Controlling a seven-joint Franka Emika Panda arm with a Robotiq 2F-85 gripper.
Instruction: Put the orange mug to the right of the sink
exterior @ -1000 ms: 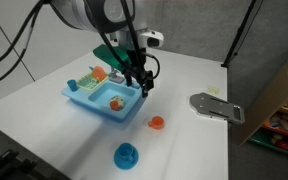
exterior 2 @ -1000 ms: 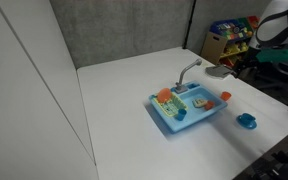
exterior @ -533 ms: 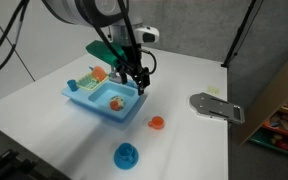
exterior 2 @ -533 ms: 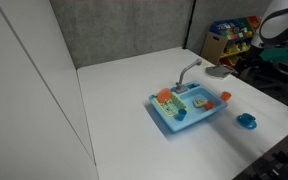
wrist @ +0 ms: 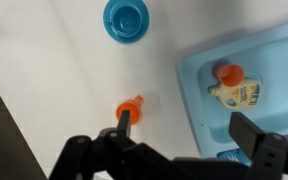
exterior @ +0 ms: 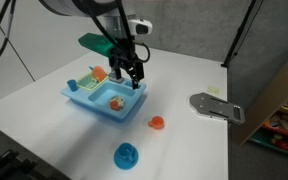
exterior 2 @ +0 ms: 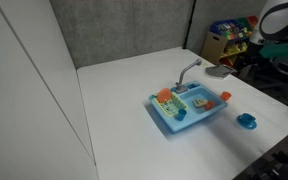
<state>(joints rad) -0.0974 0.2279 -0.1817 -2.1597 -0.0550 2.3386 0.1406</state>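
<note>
The orange mug [exterior: 156, 123] is a small orange-red cup standing on the white table, apart from the light blue sink [exterior: 96, 108]. It also shows in the other exterior view [exterior 2: 226, 97] beside the sink [exterior 2: 198, 126]. My gripper [exterior: 132, 82] hangs open and empty high above the table between the mug and the sink. In the wrist view the mug [wrist: 130, 108] lies just past one fingertip of the gripper [wrist: 189, 128], and the sink [wrist: 276, 58] lies under the other finger.
A blue round cup [exterior: 127, 155] stands on the table near the front edge, also in the wrist view [wrist: 126, 18]. A flat grey device [exterior: 217, 106] lies past the mug. An orange cup and a cream-coloured toy lie in a basin. Shelves stand beyond the table.
My gripper has moved a little away from the mug and a little higher, staying open. The mug and the other objects have not moved.
</note>
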